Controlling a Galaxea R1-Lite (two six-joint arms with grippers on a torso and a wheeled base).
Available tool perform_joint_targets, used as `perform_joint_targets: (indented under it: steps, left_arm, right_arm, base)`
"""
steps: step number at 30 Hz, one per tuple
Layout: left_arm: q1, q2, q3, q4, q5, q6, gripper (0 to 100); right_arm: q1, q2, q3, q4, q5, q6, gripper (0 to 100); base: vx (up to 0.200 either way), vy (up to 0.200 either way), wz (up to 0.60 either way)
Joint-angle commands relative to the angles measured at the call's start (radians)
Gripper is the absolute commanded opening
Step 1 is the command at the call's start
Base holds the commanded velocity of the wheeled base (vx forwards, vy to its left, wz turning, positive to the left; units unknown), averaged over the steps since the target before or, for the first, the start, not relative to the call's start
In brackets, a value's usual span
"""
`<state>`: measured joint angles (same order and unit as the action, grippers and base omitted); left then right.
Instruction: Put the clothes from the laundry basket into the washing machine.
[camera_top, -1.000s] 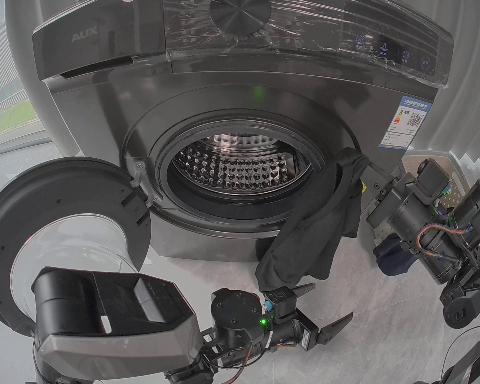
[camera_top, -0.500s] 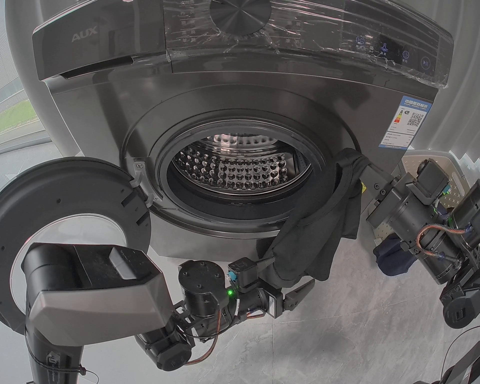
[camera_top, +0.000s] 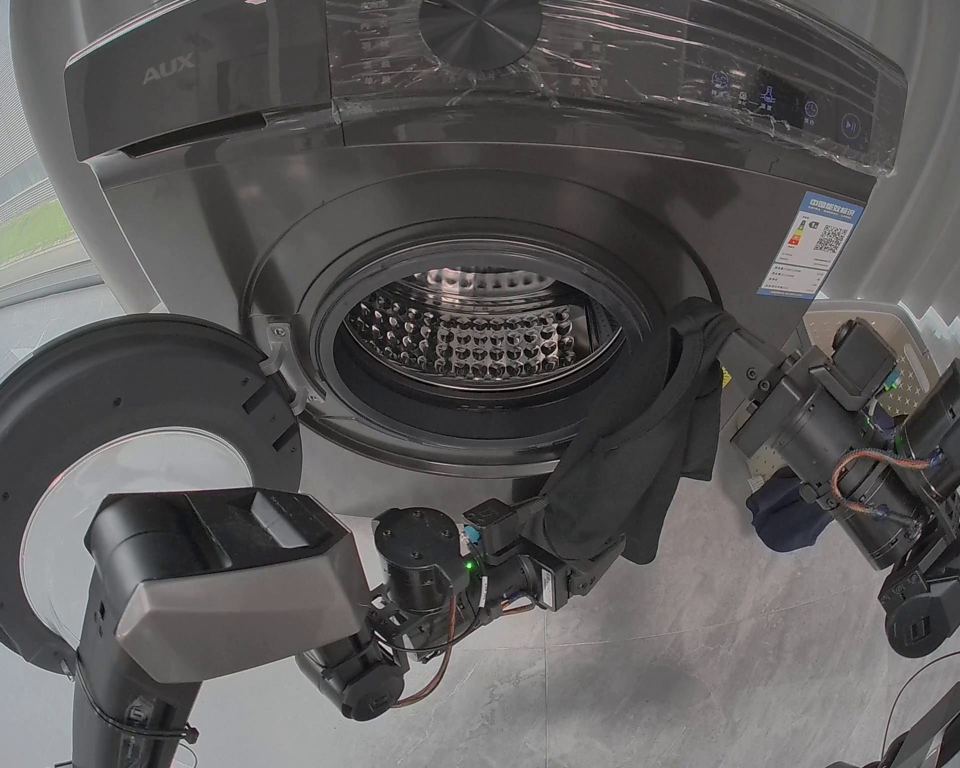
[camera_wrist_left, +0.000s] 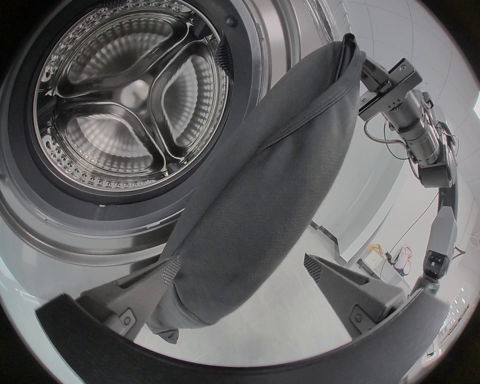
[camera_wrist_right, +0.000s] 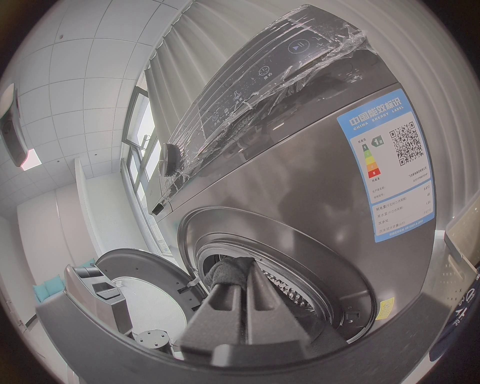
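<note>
A black garment (camera_top: 640, 460) hangs from the right rim of the washing machine's open drum (camera_top: 480, 330) down toward the floor. My right gripper (camera_top: 722, 335) is shut on its top end; in the right wrist view the closed fingers (camera_wrist_right: 235, 305) pinch the black garment (camera_wrist_right: 227, 270). My left gripper (camera_top: 585, 552) is open low in front of the machine, at the cloth's bottom end. In the left wrist view the black garment (camera_wrist_left: 260, 210) hangs between the spread fingers (camera_wrist_left: 350, 290) of my left gripper (camera_wrist_left: 242, 264) and rests against one.
The round door (camera_top: 130, 420) stands swung open at the left. A beige laundry basket (camera_top: 915, 360) sits at the right behind my right arm, with a dark blue cloth (camera_top: 790, 512) on the floor beside it. Grey tiled floor lies in front.
My left arm has swung left and down toward the machine, bringing its open gripper around the garment's lower end, which is now pushed up. The right arm has held still.
</note>
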<state>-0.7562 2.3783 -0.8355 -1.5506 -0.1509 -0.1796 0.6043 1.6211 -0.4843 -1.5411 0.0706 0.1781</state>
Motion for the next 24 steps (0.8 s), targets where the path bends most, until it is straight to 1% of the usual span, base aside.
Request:
perform_joint_targets:
  steps: [1, 5, 6, 9, 10, 12, 13, 15, 18, 19, 20, 21, 24]
  left_arm:
    - [0.000, 0.071, -0.074, 0.000, 0.002, -0.003, 100]
    - [-0.003, 0.110, -0.131, 0.000, 0.007, -0.003, 100]
    - [-0.002, 0.114, -0.139, 0.000, 0.007, -0.003, 0]
    - [-0.002, 0.119, -0.160, -0.002, 0.010, -0.001, 0]
    - [0.000, 0.114, -0.165, -0.002, 0.011, 0.003, 0]
    - [0.000, 0.076, -0.152, -0.003, 0.025, 0.023, 0]
    - [0.000, 0.047, -0.139, -0.003, 0.034, 0.026, 0]
    - [0.000, -0.008, -0.088, -0.002, 0.045, 0.025, 0]
    - [0.000, -0.134, 0.038, -0.002, 0.054, 0.028, 0]
    - [0.000, -0.146, 0.053, -0.002, 0.057, 0.028, 0]
    - [-0.006, -0.208, 0.130, -0.002, 0.076, 0.028, 0]
    - [-0.008, -0.245, 0.176, -0.002, 0.089, 0.026, 0]
    - [0.000, -0.344, 0.280, -0.002, 0.114, 0.026, 0]
  right_arm:
    - [0.000, 0.000, -0.002, -0.001, 0.000, 0.000, 0]
    - [0.000, 0.000, -0.002, -0.001, 0.000, 0.000, 0]
    - [0.000, 0.000, -0.002, -0.001, 0.000, 0.000, 0]
    - [0.000, -0.001, -0.002, -0.001, 0.000, 0.000, 0]
    - [0.000, -0.003, -0.002, -0.001, 0.000, 0.000, 0]
    - [-0.001, -0.001, 0.000, -0.001, 0.000, 0.000, 0]
    - [-0.003, 0.000, 0.000, -0.001, 0.000, 0.000, 0]
    - [-0.004, 0.002, 0.001, -0.001, 0.000, 0.000, 0]
    - [-0.006, 0.002, 0.003, -0.001, -0.003, 0.000, 0]
    - [-0.008, 0.002, 0.003, -0.001, -0.003, 0.000, 0]
    - [-0.009, 0.002, 0.003, -0.001, -0.005, 0.000, 0]
    - [-0.011, 0.002, 0.004, -0.001, -0.005, 0.000, 0]
    - [-0.011, 0.002, 0.009, -0.001, -0.005, 0.000, 0]
  base:
    - [0.000, 0.000, 0.00]
    - [0.000, 0.000, 0.00]
    - [0.000, 0.000, 0.00]
    - [0.000, 0.000, 0.00]
    - [0.000, 0.000, 0.00]
    - [0.000, 0.000, 0.00]
    - [0.000, 0.000, 0.00]
    - [0.000, 0.000, 0.00]
    - [0.000, 0.000, 0.00]
    - [0.000, 0.000, 0.00]
    - [0.000, 0.000, 0.00]
    - [0.000, 0.000, 0.00]
    - [0.000, 0.000, 0.00]
